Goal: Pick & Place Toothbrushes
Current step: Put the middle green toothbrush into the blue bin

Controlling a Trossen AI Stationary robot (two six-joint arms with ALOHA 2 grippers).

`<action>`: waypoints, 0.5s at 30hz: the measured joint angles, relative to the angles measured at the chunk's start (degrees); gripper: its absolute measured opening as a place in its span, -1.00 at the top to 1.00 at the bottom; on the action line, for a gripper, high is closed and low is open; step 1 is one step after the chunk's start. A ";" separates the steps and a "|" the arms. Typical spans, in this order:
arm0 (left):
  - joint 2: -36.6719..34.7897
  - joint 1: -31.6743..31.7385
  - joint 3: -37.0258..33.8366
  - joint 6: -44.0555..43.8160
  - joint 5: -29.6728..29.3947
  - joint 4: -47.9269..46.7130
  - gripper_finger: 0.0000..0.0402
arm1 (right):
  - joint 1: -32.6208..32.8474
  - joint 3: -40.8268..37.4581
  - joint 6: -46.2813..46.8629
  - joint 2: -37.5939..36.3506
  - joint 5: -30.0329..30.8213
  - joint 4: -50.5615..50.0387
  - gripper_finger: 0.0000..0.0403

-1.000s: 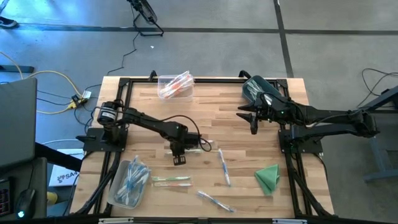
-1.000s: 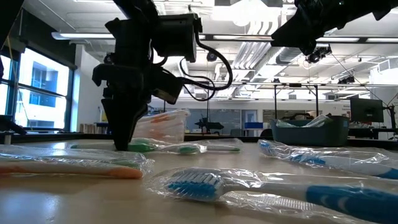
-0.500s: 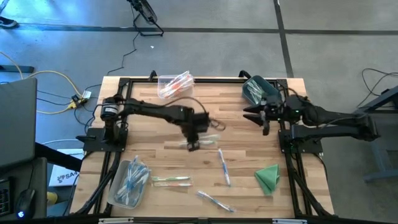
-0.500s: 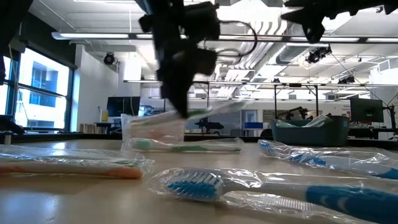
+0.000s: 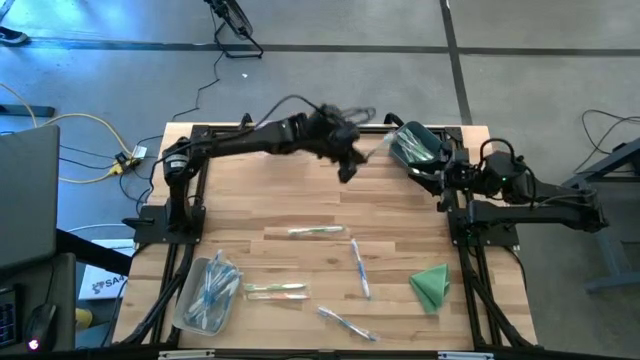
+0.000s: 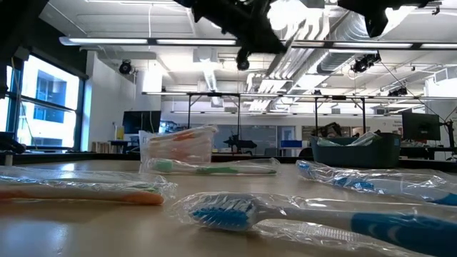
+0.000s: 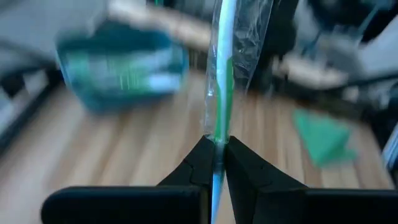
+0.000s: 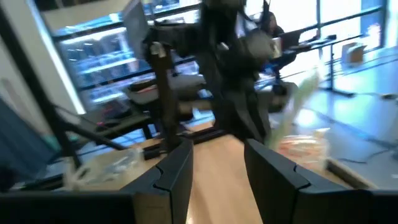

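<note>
Over the far middle of the worktop (image 5: 240,210), the left hand (image 5: 347,165) hung in the air with its fingers (image 7: 202,163) pinched on a green-handled toothbrush (image 7: 222,74) sealed in clear wrap. It gripped one end, so the stick trailed out toward the teal bin (image 5: 414,145) at the far right corner; that bin already held green brushes, and this one looked bound for it. Sorting by colour would explain the far clear bin (image 5: 281,134) of orange ones and the near-left bin (image 5: 206,292) of blue ones. Several wrapped toothbrushes (image 5: 316,231) lay loose on the wood. Beside the teal bin, the right hand (image 5: 438,184) waited, fingers (image 8: 175,167) spread partway and holding nothing.
</note>
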 joint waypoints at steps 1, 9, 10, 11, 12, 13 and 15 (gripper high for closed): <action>0.00 0.49 0.61 -0.26 0.55 2.42 0.91 | 0.00 0.00 -0.64 0.14 1.25 -0.02 0.32; -0.02 0.11 2.39 -2.56 3.11 16.15 0.91 | 0.00 0.00 -2.82 4.99 7.97 3.43 0.32; -0.02 -0.29 2.40 -2.49 3.17 16.18 0.91 | 0.00 0.00 -2.83 5.89 8.52 4.46 0.32; -0.02 -0.77 2.40 -2.15 3.23 16.12 0.91 | 0.00 0.00 -2.84 6.72 9.11 5.57 0.32; 0.08 -1.26 2.40 -1.96 3.33 16.05 0.91 | 0.00 0.00 -2.86 7.57 9.67 6.61 0.32; 0.20 -1.63 2.40 -1.86 3.39 16.06 0.91 | 0.00 0.00 -2.87 8.51 10.32 7.64 0.32; 0.28 -2.14 2.40 -1.81 3.49 15.96 0.91 | 0.00 0.00 -3.38 10.73 11.04 10.49 0.32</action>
